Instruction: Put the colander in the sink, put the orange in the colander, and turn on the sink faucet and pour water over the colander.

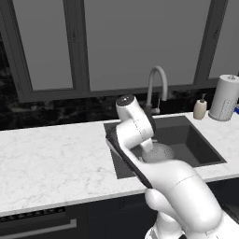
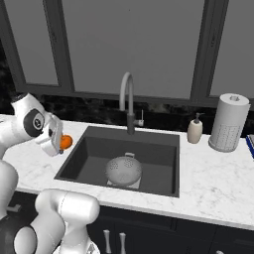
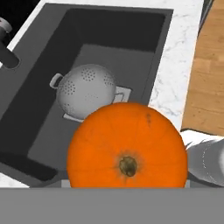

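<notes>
The orange looms large in the hand view and hides the fingertips. From the right base, my gripper is shut on the orange and holds it in the air over the left rim of the sink. The colander rests on the sink floor, a little below and right of the orange, and appears beyond the fruit as the colander. It also peeks out past my arm as the colander. The sink faucet arches behind the basin, with no stream under its spout.
A paper-towel roll and a soap dispenser stand on the counter right of the sink. White marble counter stretches to the left. Dark window frames rise behind the faucet. Wooden floor lies past the counter's edge.
</notes>
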